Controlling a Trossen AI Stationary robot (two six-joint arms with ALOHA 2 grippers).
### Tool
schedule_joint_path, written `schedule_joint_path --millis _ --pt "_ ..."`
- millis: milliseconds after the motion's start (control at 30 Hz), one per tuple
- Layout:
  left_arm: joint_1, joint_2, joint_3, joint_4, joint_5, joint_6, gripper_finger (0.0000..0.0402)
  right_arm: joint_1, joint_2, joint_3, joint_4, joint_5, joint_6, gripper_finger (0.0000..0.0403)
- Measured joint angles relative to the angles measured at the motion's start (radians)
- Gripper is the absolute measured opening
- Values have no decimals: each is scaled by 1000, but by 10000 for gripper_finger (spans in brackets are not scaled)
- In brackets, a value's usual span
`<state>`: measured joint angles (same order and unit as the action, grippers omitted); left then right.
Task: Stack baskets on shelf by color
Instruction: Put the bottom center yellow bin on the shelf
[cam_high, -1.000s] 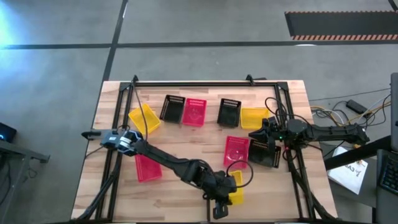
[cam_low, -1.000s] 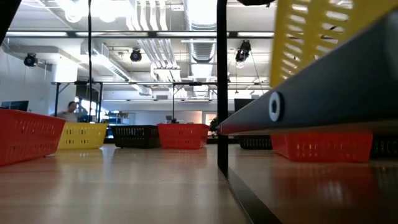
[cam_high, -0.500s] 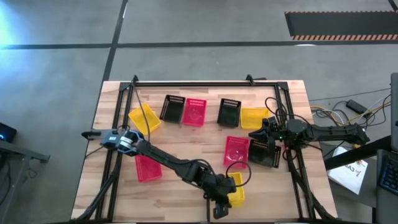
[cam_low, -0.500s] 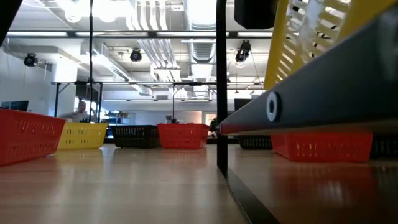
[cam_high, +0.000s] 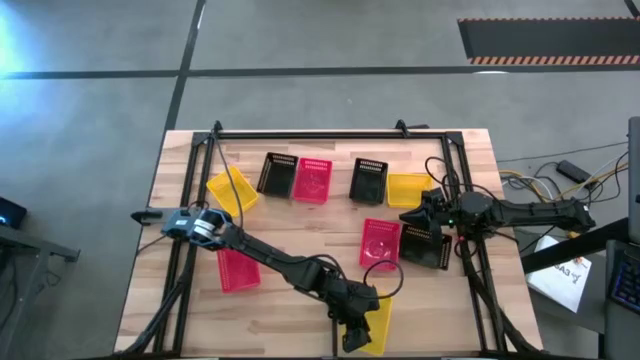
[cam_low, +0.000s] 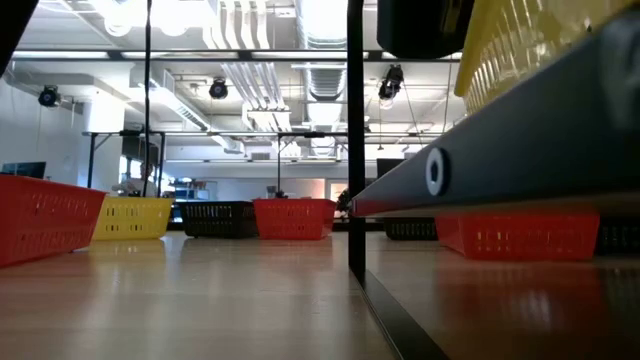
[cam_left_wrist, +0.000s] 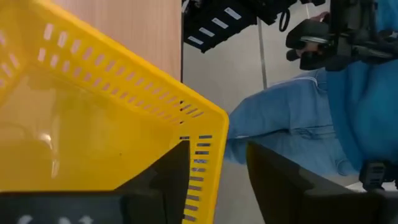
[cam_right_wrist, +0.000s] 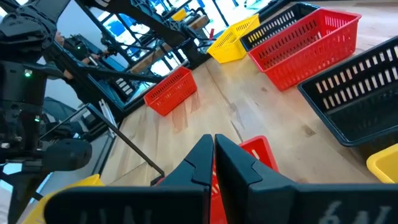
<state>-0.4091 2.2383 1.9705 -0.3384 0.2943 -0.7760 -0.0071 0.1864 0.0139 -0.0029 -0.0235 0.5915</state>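
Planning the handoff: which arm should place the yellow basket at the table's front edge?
Left. Its tool is already at that yellow basket; the right tool sits far off by a black basket.

Right gripper (cam_right_wrist: 213, 163) has its fingers pressed together just above a red basket (cam_right_wrist: 258, 151). Farther out on the wood table (cam_right_wrist: 249, 106): another red basket (cam_right_wrist: 169, 96), and a yellow basket (cam_right_wrist: 235, 38) beside a bigger red one (cam_right_wrist: 305, 45).
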Motion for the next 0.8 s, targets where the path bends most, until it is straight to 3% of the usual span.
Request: schedule_joint_path --millis 300,533,667,800 --pt "87 -7 69 12 -32 -30 148 0 1 0 0 0 0 9" --pt "129 -10 174 -210 -46 334 141 0 2 0 0 0 3 9" --pt "129 -10 165 -316 -59 590 141 0 2 0 0 0 4 9" --pt "127 -5 132 -322 -90 659 148 0 2 0 0 0 25 9"
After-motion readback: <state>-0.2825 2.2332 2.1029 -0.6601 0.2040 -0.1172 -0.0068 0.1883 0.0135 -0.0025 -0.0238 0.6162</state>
